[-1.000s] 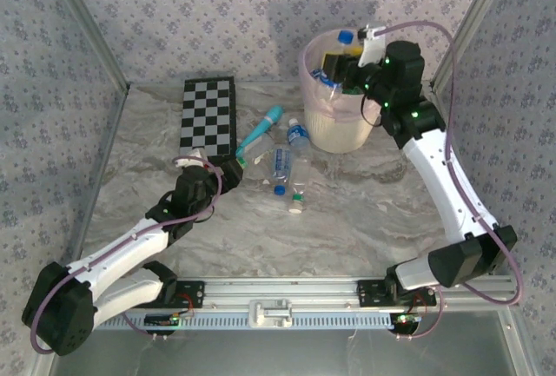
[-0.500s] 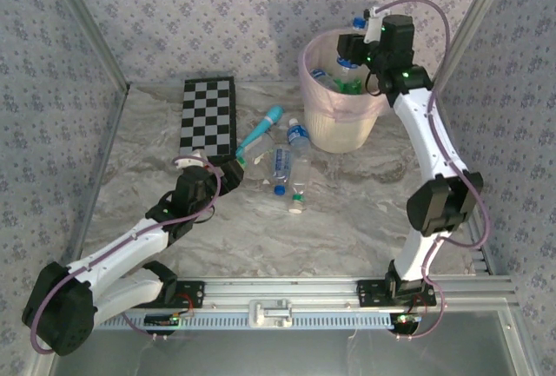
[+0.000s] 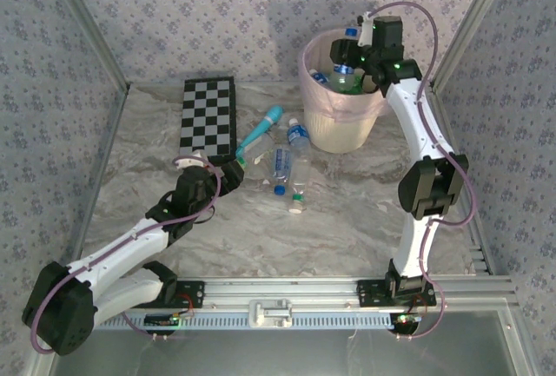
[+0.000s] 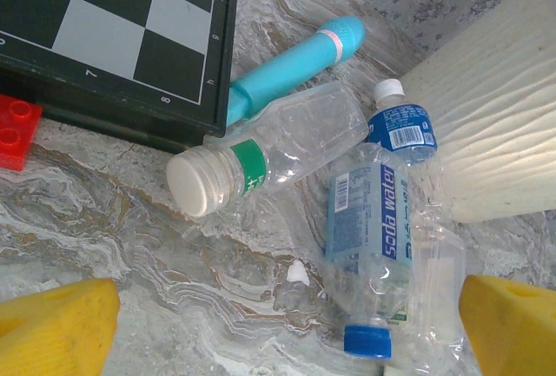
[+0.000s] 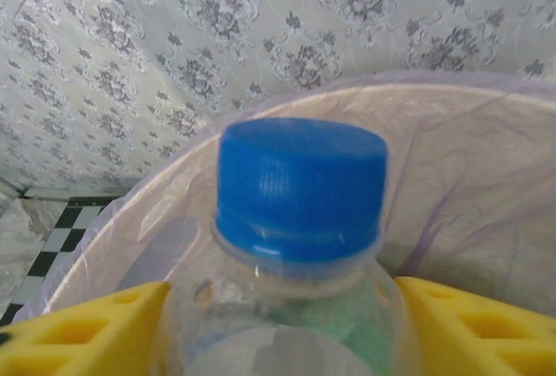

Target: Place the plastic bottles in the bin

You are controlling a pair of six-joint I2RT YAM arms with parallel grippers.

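Note:
My right gripper (image 3: 347,53) hangs over the bin (image 3: 343,128), a cream wastebasket with a pink liner. Its yellow fingers (image 5: 95,328) press both sides of a clear plastic bottle (image 5: 300,306) with a blue cap, held upright above the bin's liner (image 5: 460,185). More bottles (image 3: 323,76) lie inside the bin. On the table, left of the bin, lie a white-capped bottle with a green label (image 4: 269,155), a soda-water bottle (image 4: 369,237) and a blue-labelled bottle (image 4: 400,124). My left gripper (image 3: 236,163) is wide open just short of them, with bare table at its middle (image 4: 282,324).
A teal wand (image 3: 261,131) lies beside the bottles, touching the checkerboard (image 3: 208,115) at the back left. A red brick (image 4: 17,128) sits at the board's near edge. Patterned walls and metal posts close in the table on three sides.
The right arm has straightened and carried the blue-capped bottle down and back over the bin's middle. The left arm and the bottles on the table have not moved.

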